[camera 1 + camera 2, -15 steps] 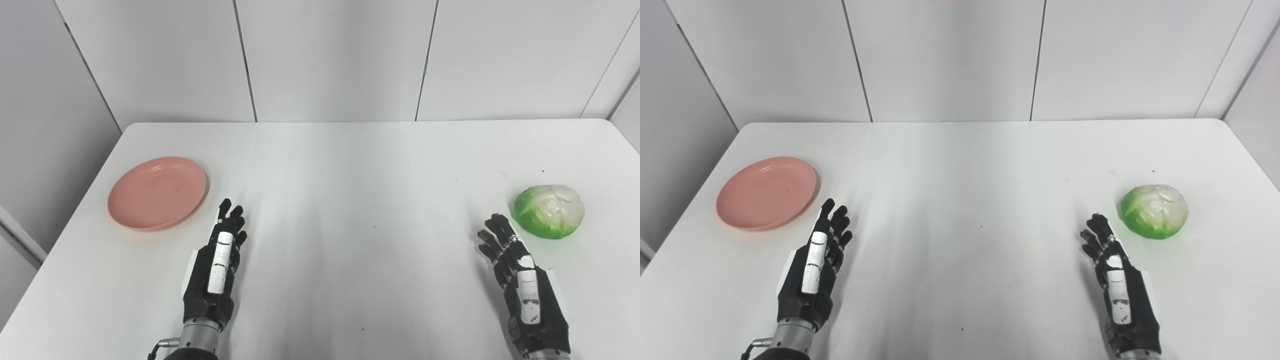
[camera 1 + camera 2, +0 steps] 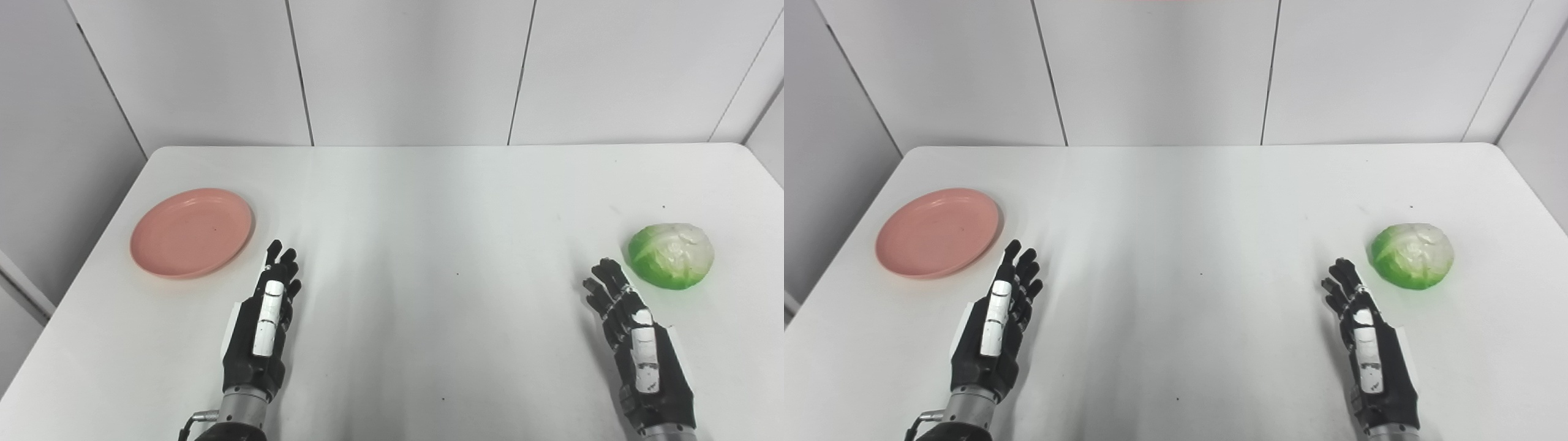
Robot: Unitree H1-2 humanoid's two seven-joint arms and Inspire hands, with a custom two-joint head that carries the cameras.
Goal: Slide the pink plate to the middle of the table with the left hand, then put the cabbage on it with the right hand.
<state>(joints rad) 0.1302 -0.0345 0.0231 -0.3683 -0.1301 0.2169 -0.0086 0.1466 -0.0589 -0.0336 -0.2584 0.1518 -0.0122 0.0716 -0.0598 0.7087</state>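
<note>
On the white tabletop (image 2: 429, 202), the pink plate (image 2: 191, 233) lies far left of the cabbage (image 2: 671, 255). The left hand (image 2: 262, 324) rests near the plate, fingers extended, holding nothing. The right hand (image 2: 637, 340) lies just beside the cabbage, likewise spread and empty.

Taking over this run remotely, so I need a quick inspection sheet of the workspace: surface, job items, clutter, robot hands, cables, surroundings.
Surface: white table, a few small dark specks, middle bare.
Job's things: pink plate at the left side, nothing on it; cabbage at the right side, on the table.
Clutter: nothing seen.
Robot hands: left robot hand open, beside the plate, not touching it; right robot hand open, fingertips just short of the cabbage.
Cables: a short cable at the left wrist.
Surroundings: pale wall panels behind the table.
</note>
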